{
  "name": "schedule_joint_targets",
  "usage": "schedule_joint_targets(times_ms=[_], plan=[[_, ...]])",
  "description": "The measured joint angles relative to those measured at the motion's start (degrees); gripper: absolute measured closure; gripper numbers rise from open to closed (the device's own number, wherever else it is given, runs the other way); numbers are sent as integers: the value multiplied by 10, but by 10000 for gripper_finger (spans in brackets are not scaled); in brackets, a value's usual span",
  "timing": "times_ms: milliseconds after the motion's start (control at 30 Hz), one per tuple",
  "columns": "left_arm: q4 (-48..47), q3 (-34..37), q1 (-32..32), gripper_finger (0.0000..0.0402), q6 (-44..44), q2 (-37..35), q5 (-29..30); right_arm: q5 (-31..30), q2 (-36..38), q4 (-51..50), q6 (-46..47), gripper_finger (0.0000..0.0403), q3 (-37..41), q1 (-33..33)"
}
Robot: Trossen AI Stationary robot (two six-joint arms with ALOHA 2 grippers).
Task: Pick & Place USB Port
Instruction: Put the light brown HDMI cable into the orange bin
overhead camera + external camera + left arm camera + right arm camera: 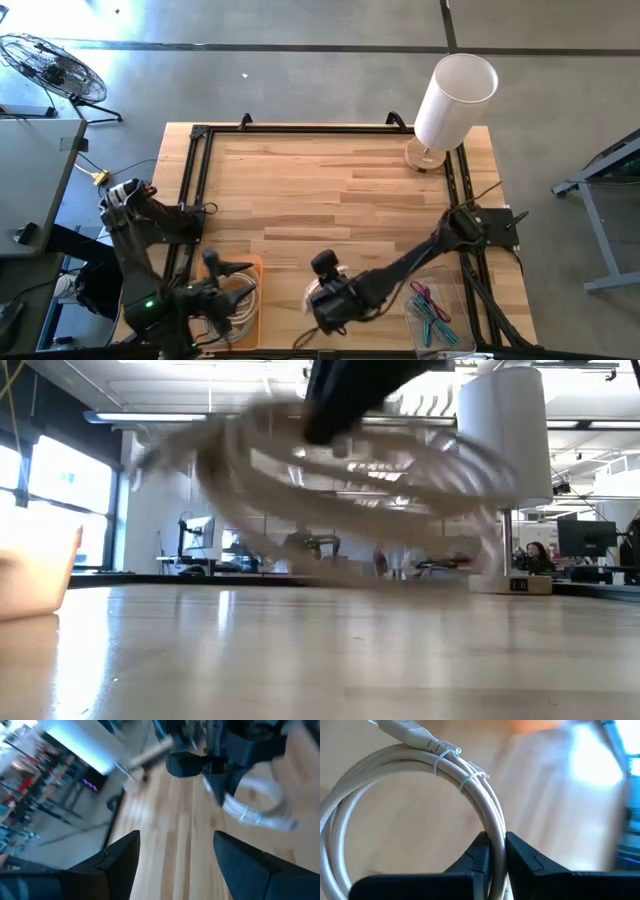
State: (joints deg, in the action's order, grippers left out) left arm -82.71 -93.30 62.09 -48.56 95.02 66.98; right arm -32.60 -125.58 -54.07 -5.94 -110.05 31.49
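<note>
Coiled white USB cable [420,785] is pinched by right gripper [492,852], lifted for carrying; left gripper [175,855] is held wide open, waiting nr orange tray [255,268].

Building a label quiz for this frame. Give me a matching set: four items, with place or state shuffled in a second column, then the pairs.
Items:
1. right claw
2. left claw
3. white lamp
4. clear tray of clips

Places or states:
A. far right of the table, standing on a wooden base
B. open, holding nothing, over the orange bin
C. near right edge of the table
D. shut on the coiled white cable

Pairs: 1-D, 2-B, 3-A, 4-C
</note>
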Motion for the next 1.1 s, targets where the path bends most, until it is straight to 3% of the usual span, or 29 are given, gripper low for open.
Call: schedule_joint_targets(times_ms=[200, 367, 567, 900, 1100], plan=[[-1, 13, 33, 156, -87, 0, 75, -184, 1, -88, -3, 370, -91, 47], [3, 52, 37, 156, -166, 0, 108, -318, 1, -95, -53, 370, -151, 86], [5, 103, 36, 156, -241, 0, 140, -426, 3, -74, -103, 369, -179, 110], [26, 137, 52, 156, -268, 0, 164, -454, 3, -63, -126, 369, -176, 102], [31, 144, 55, 156, -234, 0, 162, -454, 3, -42, -150, 369, -176, 100]])
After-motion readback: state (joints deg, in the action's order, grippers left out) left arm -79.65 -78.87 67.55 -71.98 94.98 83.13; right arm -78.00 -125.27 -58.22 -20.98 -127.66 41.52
